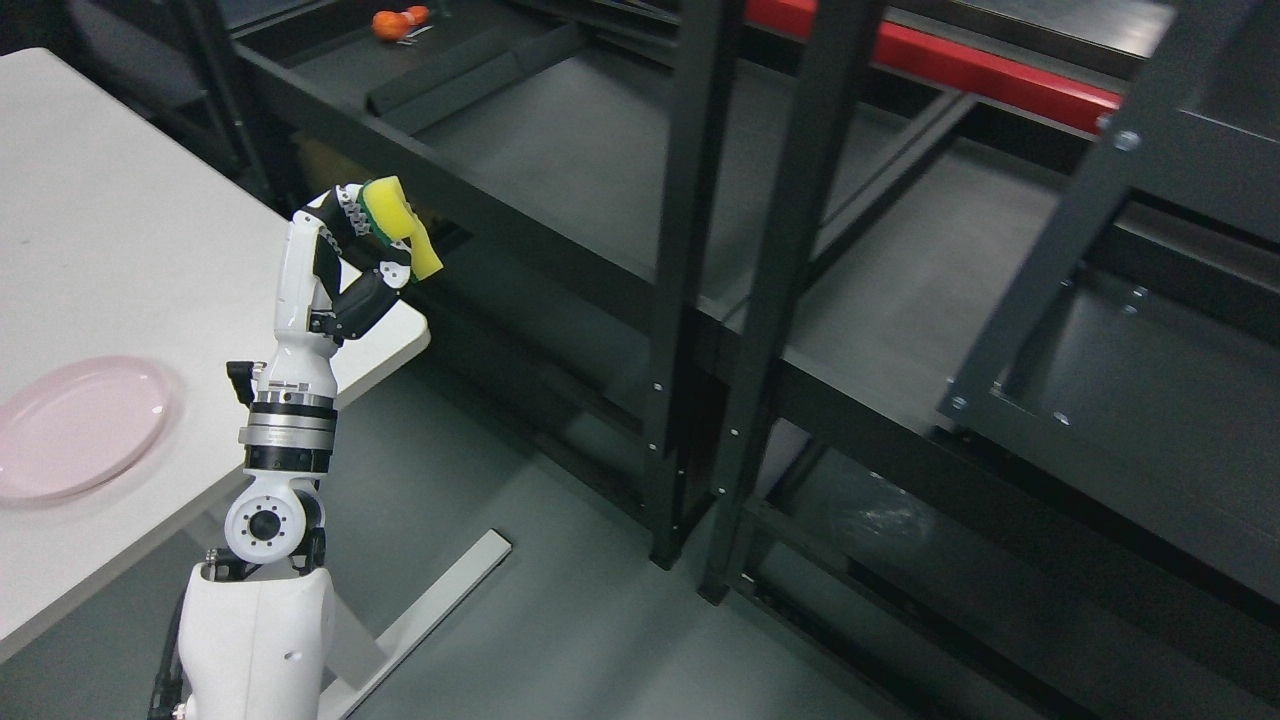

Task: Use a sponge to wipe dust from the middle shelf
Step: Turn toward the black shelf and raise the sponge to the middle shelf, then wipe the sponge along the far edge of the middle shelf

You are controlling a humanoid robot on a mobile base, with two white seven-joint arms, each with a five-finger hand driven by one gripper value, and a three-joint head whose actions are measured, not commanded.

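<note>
My left hand (372,240) is raised at the left of the head view, its arm coming up from the bottom left. Its fingers are curled around a yellow sponge (398,218) with a dark green scrub side. The sponge is held in the air just in front of the front edge of the black shelving unit's middle shelf (600,150), apart from it, above the corner of the white table (120,230). The shelf surface is dark and bare where it shows. My right arm is not in view.
A pink plate (80,425) lies on the white table at the left. Black shelf uprights (690,280) stand at centre. A lower shelf (1000,300) lies at the right. Orange objects (398,20) sit at the shelf's far back. A red beam (940,60) runs at the top.
</note>
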